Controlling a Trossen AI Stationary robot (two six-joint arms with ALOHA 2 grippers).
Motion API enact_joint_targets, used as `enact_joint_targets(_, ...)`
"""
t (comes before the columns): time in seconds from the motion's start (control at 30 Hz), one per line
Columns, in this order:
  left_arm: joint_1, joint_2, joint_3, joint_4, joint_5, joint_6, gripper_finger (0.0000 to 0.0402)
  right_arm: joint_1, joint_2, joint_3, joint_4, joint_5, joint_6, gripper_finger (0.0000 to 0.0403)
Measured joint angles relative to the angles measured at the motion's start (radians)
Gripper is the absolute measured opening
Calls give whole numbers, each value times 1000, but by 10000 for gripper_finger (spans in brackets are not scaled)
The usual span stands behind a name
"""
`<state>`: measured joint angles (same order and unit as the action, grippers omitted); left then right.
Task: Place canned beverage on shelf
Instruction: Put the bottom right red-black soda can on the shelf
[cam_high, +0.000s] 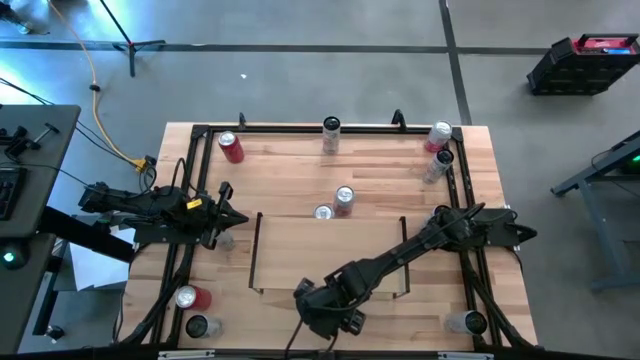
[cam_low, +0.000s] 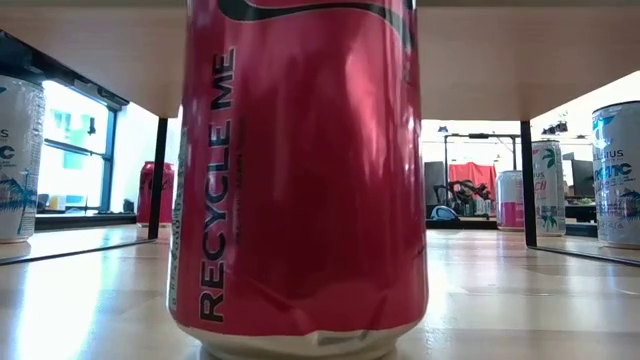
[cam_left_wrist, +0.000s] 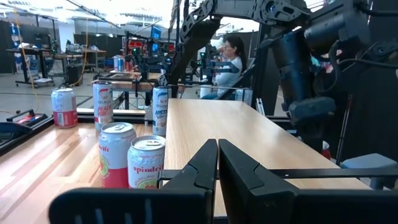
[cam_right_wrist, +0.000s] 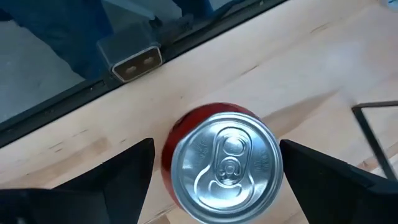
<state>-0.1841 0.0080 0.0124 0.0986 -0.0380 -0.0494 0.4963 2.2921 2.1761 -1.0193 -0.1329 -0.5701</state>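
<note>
I am looking at the shelf (cam_high: 330, 255), the flat wood bay with thin black rails; it is lying just beyond my right gripper (cam_right_wrist: 214, 163). My right gripper is hanging over the near edge of the table with its fingers (cam_right_wrist: 118, 171) wide apart. A red can (cam_right_wrist: 221, 163) is standing upright right under it, between the fingers, and they are not touching it. My left gripper (cam_left_wrist: 217, 163) is waiting beside the shelf, squeezed shut on nothing.
</note>
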Motion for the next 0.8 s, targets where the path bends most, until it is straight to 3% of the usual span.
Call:
enact_joint_targets(0.4,0,0,0,0,0,0,5,4,0,0,-17,5,38,330)
enact_joint_targets(0.8,0,0,0,0,0,0,5,26,0,2,-25,22,282,330)
